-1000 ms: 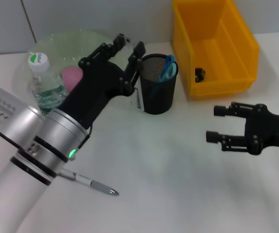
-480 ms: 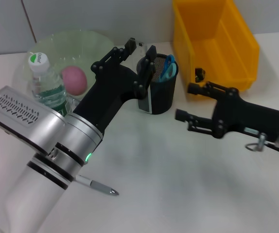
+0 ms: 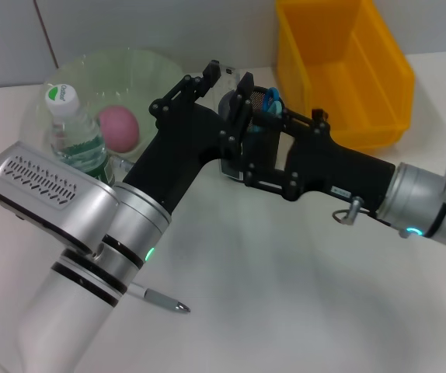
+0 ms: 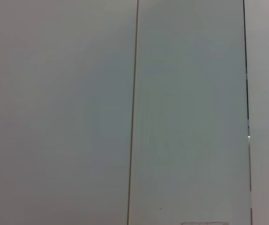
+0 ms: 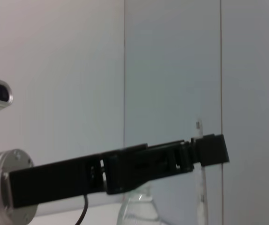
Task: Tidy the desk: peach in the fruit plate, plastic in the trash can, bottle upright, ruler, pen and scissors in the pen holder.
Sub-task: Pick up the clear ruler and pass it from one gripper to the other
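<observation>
The black mesh pen holder [image 3: 263, 148] stands mid-table with the blue-handled scissors [image 3: 270, 102] in it. My left gripper [image 3: 224, 78] is over its near-left rim, shut on the clear ruler [image 3: 225, 161], which hangs upright against the holder's side. The right wrist view shows the ruler [image 5: 201, 187] running down past the left gripper [image 5: 209, 149]. My right gripper [image 3: 246, 160] is open, reaching for the ruler. The pink peach [image 3: 119, 128] lies in the green fruit plate [image 3: 153, 66]. The bottle [image 3: 72, 132] stands upright. The pen [image 3: 158, 298] lies on the table.
The yellow trash can [image 3: 343, 74] stands at the back right, just behind my right arm. My left arm crosses the table from the lower left, above the pen. The bottle stands at the plate's front edge.
My right gripper has swept left from the table's right side to the pen holder and now reaches for the ruler. My left gripper has shifted right, toward the holder's rim.
</observation>
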### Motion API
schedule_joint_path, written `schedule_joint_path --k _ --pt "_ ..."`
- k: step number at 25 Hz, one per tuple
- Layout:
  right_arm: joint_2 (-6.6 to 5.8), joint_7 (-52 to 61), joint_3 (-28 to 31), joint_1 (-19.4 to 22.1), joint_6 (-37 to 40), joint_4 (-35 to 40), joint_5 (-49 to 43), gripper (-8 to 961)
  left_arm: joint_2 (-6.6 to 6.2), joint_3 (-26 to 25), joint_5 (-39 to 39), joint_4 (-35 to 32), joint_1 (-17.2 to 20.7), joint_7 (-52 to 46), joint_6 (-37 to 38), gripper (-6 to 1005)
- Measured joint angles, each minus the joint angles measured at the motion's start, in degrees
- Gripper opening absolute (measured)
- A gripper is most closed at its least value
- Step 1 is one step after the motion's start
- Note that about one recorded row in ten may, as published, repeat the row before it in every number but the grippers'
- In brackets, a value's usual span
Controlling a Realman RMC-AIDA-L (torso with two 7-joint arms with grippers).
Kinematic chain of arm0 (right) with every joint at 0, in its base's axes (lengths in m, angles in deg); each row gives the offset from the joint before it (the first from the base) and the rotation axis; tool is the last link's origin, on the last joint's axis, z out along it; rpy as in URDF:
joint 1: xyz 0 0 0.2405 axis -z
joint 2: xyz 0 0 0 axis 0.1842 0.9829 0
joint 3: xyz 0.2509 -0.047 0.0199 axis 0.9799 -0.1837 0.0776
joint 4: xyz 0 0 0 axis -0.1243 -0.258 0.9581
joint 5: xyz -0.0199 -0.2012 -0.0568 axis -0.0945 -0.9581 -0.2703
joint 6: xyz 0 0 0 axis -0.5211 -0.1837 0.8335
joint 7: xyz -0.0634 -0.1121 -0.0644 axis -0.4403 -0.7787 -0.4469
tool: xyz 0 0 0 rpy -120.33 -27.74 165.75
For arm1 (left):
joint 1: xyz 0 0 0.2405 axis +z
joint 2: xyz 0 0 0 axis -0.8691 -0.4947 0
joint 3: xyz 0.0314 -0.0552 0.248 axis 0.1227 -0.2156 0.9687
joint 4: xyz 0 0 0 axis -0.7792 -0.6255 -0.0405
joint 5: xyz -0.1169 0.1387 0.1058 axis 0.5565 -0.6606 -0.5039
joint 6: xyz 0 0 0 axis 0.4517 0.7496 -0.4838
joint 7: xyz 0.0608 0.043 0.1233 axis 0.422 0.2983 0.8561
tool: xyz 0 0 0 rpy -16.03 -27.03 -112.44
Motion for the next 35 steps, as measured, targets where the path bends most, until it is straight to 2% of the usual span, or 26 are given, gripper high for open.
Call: schedule_joint_path --k 9,14,25,35 --pt "0.11 -6.59 0.32 -2.83 -3.52 -6.4 4.51 757 0.0 0.05 0.38 -0.04 -0.14 1.06 0.11 393" --pt "0.11 -6.91 0.39 -3.43 -4.11 -7.33 4.63 742 0.0 0.0 0.43 -0.04 -0.24 1.58 0.12 392" --pt "0.16 -8.66 1.96 -3.79 -3.67 -9.4 4.68 540 0.0 0.09 0.45 0.31 -0.81 1.81 -0.09 392" --pt "0.19 -11.25 4.47 -4.01 -3.74 -11.59 4.68 135 0.0 0.09 0.43 0.5 -0.66 1.8 0.04 392"
